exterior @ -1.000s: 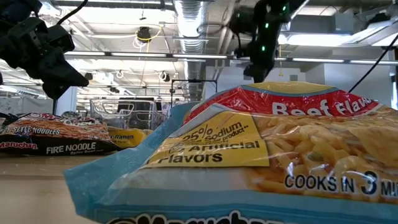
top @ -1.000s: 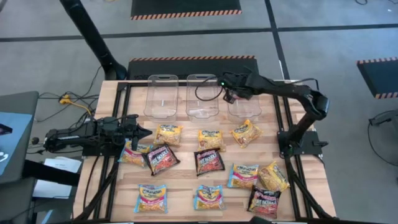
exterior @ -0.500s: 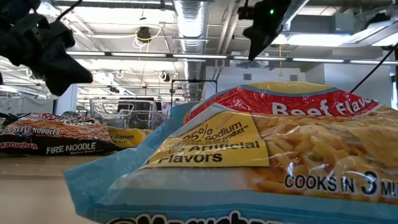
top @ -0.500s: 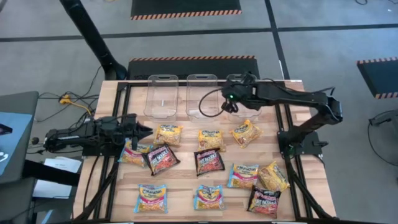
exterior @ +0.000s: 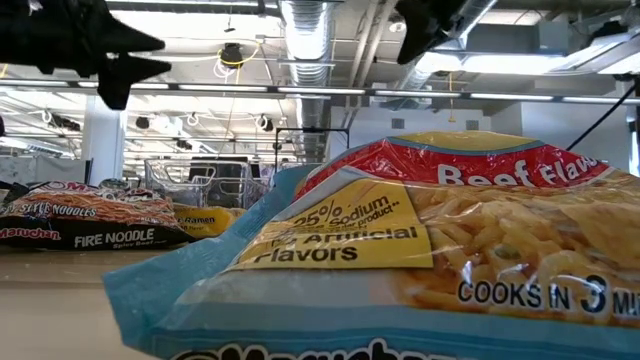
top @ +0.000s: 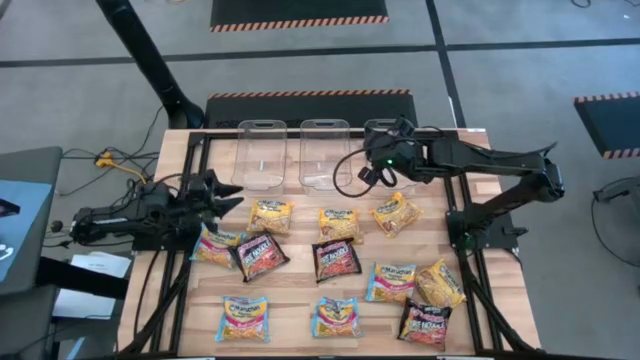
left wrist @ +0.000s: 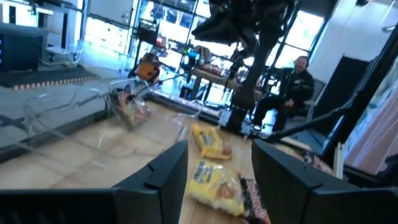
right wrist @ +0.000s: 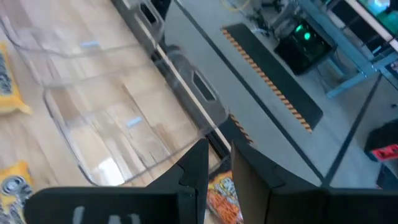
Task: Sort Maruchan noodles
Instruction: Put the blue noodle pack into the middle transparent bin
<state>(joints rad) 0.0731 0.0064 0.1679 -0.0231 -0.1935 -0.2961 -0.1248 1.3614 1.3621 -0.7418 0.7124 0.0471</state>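
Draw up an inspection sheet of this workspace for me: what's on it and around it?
Surface: wooden table.
Job's things: about a dozen noodle packets lying spread out; three clear bins along the far edge.
Clutter: nothing seen.
End effectors: left end effector open, empty, beside the packets; right end effector over the right bin, grip unclear.
Cables: black loop on the right arm; yellow leads on the floor.
Surroundings: striped mats; seated person.

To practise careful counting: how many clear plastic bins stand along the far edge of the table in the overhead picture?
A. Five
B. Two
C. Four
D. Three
D: the high view shows three clear bins in one row, the right gripper hanging over the rightmost.
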